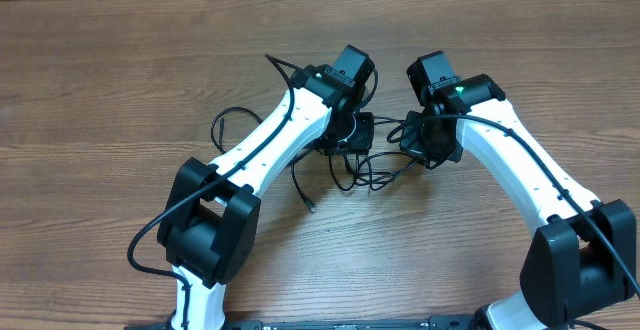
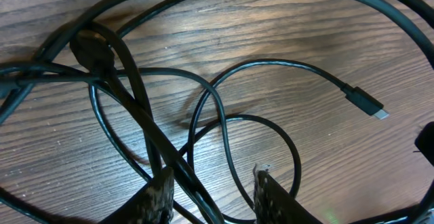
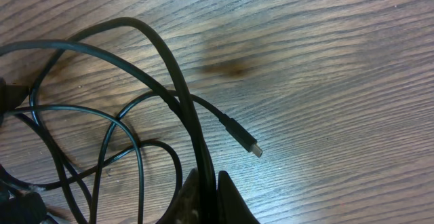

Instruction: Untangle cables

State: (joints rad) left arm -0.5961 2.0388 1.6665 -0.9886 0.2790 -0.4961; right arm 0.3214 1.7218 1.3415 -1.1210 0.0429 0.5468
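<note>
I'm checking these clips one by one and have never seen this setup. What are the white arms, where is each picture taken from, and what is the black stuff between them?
The white arms are two robot arms at a wooden table, each ending in a two-finger gripper. One picture looks down from above; the other two come from cameras on each wrist, looking past that arm's own fingers. Between the arms lies a tangle of thin black cables with small plugs. The right gripper is shut on a cable. The left gripper has its fingers apart with cables running between them; I cannot tell if it grips any.
</note>
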